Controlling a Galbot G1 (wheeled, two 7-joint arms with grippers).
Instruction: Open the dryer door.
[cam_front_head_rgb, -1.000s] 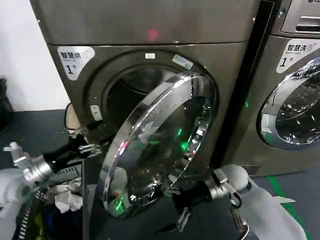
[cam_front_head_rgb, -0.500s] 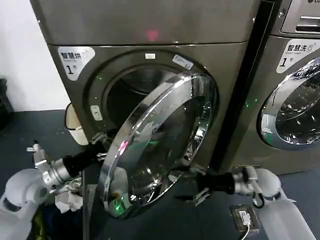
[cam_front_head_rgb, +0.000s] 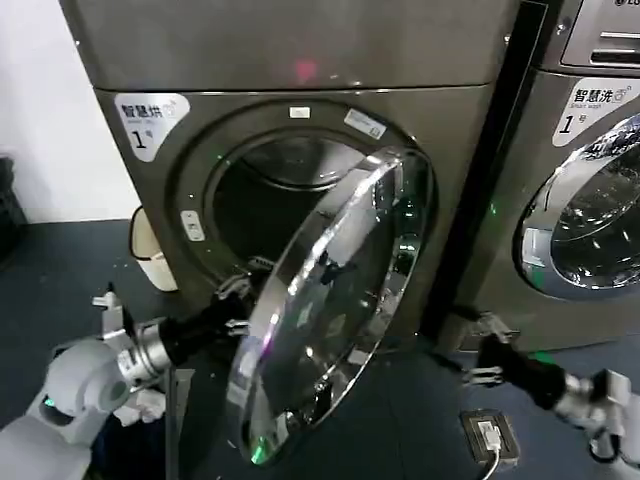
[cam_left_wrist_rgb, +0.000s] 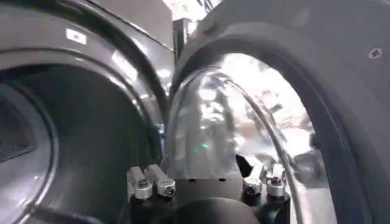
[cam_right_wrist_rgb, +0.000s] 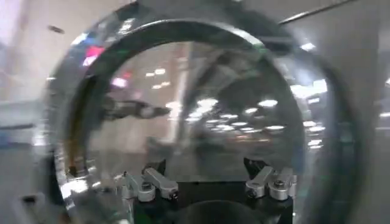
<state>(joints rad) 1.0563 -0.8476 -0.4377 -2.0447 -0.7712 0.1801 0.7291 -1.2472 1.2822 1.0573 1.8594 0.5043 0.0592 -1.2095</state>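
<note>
The dark grey dryer (cam_front_head_rgb: 300, 60) has its dryer door (cam_front_head_rgb: 330, 300) swung partway out, hinged on the right, showing a chrome ring and tinted glass. My left gripper (cam_front_head_rgb: 242, 305) reaches into the gap between the drum opening (cam_front_head_rgb: 270, 190) and the door's inner face. It is open and holds nothing. In the left wrist view the left gripper (cam_left_wrist_rgb: 207, 176) faces the door's grey back (cam_left_wrist_rgb: 341, 91) and bulging glass; whether it touches is unclear. My right gripper (cam_front_head_rgb: 478, 348) hangs open to the right of the door, apart from it. From the right wrist, the right gripper (cam_right_wrist_rgb: 204, 173) looks at the door's chrome front (cam_right_wrist_rgb: 67, 122).
A lighter silver machine (cam_front_head_rgb: 600, 60) with its own chrome-ringed door (cam_front_head_rgb: 580, 220) stands at the right. A small socket box (cam_front_head_rgb: 490, 435) lies on the dark floor below my right arm. A pale container (cam_front_head_rgb: 150, 255) sits left of the dryer, and a metal stand (cam_front_head_rgb: 175, 420) rises near my left arm.
The door has swung further open. My left gripper moved right, in behind the door's edge. My right gripper pulled out from under the door and off to the right.
</note>
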